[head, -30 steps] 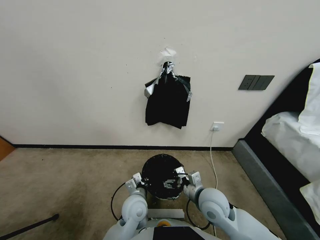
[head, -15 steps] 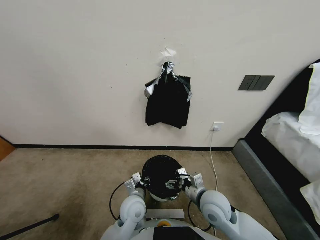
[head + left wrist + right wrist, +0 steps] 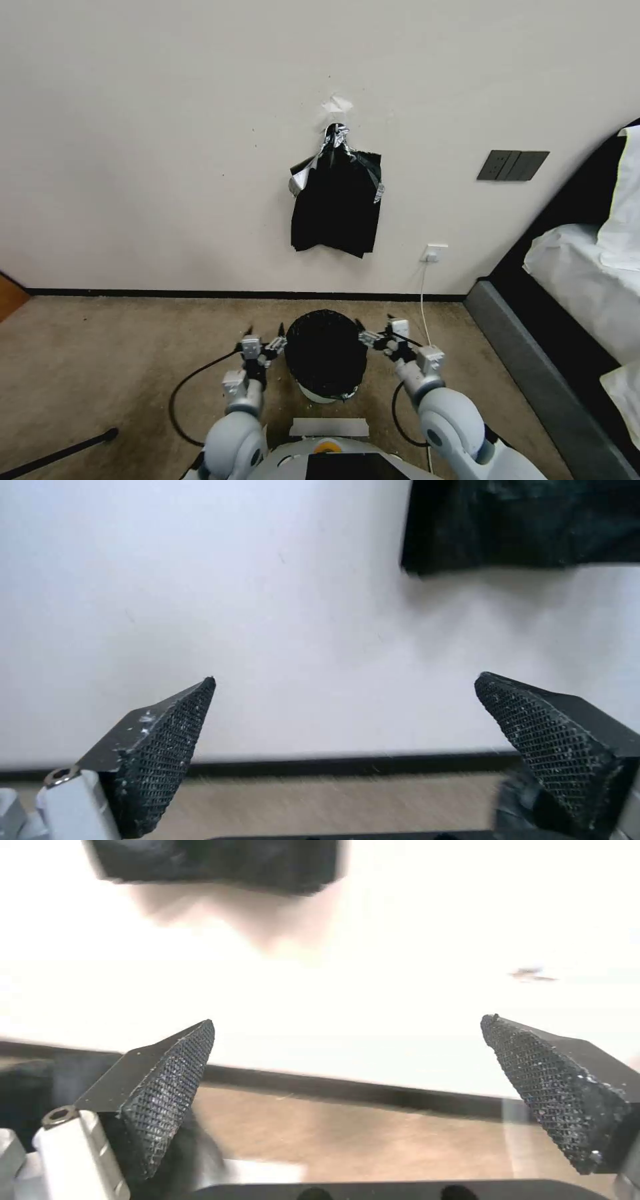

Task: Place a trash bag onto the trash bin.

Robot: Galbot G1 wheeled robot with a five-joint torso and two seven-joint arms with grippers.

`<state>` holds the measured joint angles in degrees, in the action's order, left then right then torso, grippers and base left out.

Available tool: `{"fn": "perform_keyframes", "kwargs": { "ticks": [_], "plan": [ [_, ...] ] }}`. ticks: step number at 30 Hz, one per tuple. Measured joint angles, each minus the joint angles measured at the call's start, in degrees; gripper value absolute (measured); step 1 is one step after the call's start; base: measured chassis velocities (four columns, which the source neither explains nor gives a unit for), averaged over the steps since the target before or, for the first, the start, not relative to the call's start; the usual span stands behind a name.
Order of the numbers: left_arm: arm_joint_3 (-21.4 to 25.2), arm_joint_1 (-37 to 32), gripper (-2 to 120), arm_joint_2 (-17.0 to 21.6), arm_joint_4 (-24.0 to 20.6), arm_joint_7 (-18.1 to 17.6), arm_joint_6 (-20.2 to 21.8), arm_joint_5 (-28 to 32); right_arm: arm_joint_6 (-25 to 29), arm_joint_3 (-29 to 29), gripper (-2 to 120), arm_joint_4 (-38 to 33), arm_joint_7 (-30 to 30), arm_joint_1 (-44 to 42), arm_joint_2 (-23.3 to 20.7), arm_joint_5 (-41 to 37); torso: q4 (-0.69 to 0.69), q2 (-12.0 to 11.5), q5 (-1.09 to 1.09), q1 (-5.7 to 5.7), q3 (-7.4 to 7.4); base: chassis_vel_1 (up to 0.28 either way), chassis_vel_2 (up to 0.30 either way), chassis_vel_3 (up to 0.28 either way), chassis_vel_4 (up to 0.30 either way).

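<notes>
- Trash bin (image 3: 319,393): lower centre of head view, on the carpet (image 3: 120,360), just ahead of the robot's torso. Only a sliver of cream-white body shows at its near bottom edge.
- Trash bag (image 3: 326,352): glossy black, crinkled, spread over the bin's mouth and draped down its sides; covers nearly all of the bin.
- Left gripper (image 3: 265,331): lower centre-left of head view, just beside the bin's left side, tips pointing up-frame toward the wall. Jaws spread wide, nothing between them. Apart from the bag.
- Left wrist view: both textured fingers (image 3: 167,750) sit low in frame w/ a wide gap; bare wall (image 3: 267,605) and dark baseboard (image 3: 333,766) seen between them.
- Right gripper (image 3: 373,325): lower centre-right of head view, just beside the bin's right side, level w/ the left one. Jaws also wide apart, empty.
- Right wrist view: fingers (image 3: 170,1090) far apart at frame bottom; wall, baseboard and carpet strip between.
- Bundle of black bags (image 3: 335,203): hangs on the wall, centre of head view, bunched at a silvery top; well above the bin.
- White cable (image 3: 424,313) drops from a wall socket (image 3: 434,253), right of the bin.
- Bed (image 3: 587,280) w/ white bedding along the right edge; dark switch panel (image 3: 512,165) on the wall, upper right.
</notes>
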<state>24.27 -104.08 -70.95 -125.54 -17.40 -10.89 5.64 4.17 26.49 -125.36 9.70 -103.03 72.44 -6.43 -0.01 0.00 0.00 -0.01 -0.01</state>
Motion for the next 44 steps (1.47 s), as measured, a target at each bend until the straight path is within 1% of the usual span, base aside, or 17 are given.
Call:
{"fn": "perform_keyframes", "kwargs": {
  "ticks": [1,2,3,4,5,7,10,13,44],
  "plan": [
    [0.93,-1.36,100,-0.67,-0.06,0.64,-1.41,-0.34,1.58,0.35,100,0.40,-0.23,-1.01,1.86,1.95,-0.01,0.00,-0.02,0.00,0.00,0.000,0.000,0.000,0.000],
    [0.93,-1.36,100,-0.67,-0.06,0.64,-1.41,-0.34,1.58,0.35,100,0.40,-0.23,-1.01,1.86,1.95,-0.01,0.00,-0.02,0.00,0.00,0.000,0.000,0.000,0.000],
    [1.77,-3.07,100,-1.35,-0.06,1.51,-3.16,-0.69,3.97,0.44,100,1.08,-0.37,-2.17,4.53,4.69,0.02,0.00,-0.01,0.00,0.00,0.000,0.000,0.000,0.000],
    [2.20,-4.08,100,-1.69,0.10,2.01,-4.31,-0.89,5.52,0.40,100,1.49,-0.37,-2.59,6.17,6.16,0.01,0.00,0.00,0.00,0.00,0.000,0.000,0.000,0.000],
    [2.20,-4.08,100,-1.69,0.10,2.01,-4.31,-0.89,5.52,0.40,100,1.49,-0.37,-2.59,6.17,6.16,0.01,0.00,0.00,0.00,0.00,0.000,0.000,0.000,0.000],
    [2.72,-5.55,100,-2.10,1.36,2.88,-6.64,-0.99,9.08,-0.09,100,2.07,-0.32,-3.13,10.30,8.95,0.03,0.00,-0.01,0.00,0.00,0.000,0.000,0.000,0.000],
    [2.73,-5.59,100,-2.11,1.83,2.97,-7.13,-0.95,10.09,-0.39,100,2.14,-0.23,-3.27,11.49,9.39,0.01,0.00,-0.03,0.00,0.00,0.000,0.000,0.000,0.000],
    [2.71,-5.52,100,-2.12,1.95,2.98,-7.17,-0.86,10.21,-0.57,100,2.15,-0.14,-3.24,11.66,9.41,0.02,0.00,0.00,0.00,0.00,0.000,0.000,0.000,0.000],
    [2.41,-5.17,100,-2.07,2.01,2.57,-6.64,-0.36,9.54,-0.88,100,2.04,0.18,-2.87,11.21,8.68,0.01,0.00,0.00,0.00,0.01,0.000,0.000,0.000,0.000]
  ]
}}
